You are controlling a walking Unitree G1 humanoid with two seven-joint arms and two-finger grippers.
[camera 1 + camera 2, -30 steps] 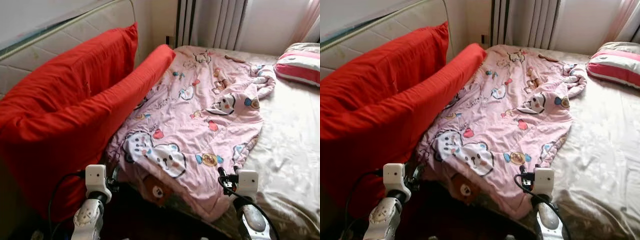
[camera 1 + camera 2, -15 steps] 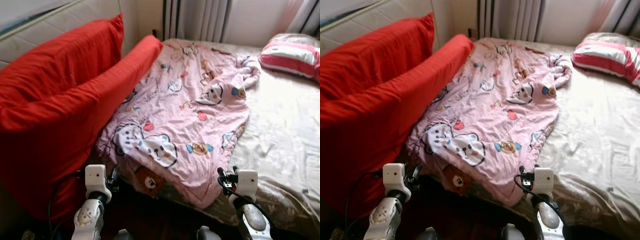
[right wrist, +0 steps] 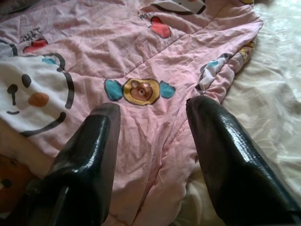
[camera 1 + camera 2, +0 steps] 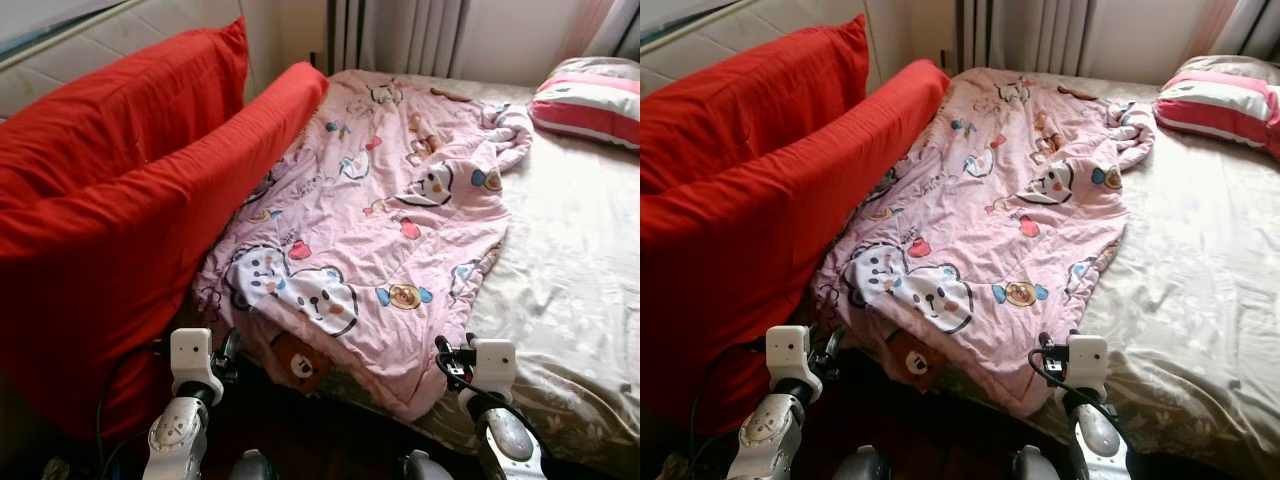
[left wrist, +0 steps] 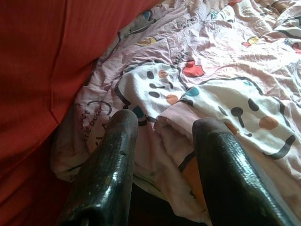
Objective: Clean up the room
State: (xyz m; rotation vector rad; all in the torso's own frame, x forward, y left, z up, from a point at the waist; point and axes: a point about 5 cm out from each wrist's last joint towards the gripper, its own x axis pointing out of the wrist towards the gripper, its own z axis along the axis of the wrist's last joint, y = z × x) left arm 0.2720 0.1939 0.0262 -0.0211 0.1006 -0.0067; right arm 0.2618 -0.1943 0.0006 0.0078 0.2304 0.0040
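Facing a rumpled pink cartoon-print blanket (image 4: 380, 230) spread across the bed (image 4: 580, 280).
Left hand (image 5: 162, 165) and right hand (image 3: 153, 155), fingers spread, hover at its near edge, seemingly readying a grasp.

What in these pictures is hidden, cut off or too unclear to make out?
- Striped pillow: cut off by the eye views' right edge.
- Sheet under the pink blanket: covered.
- Headboard: lower part behind the red cushions.
- Floor by the bed: in shadow.
- Left gripper and right gripper: finger bases cut off in wrist views.
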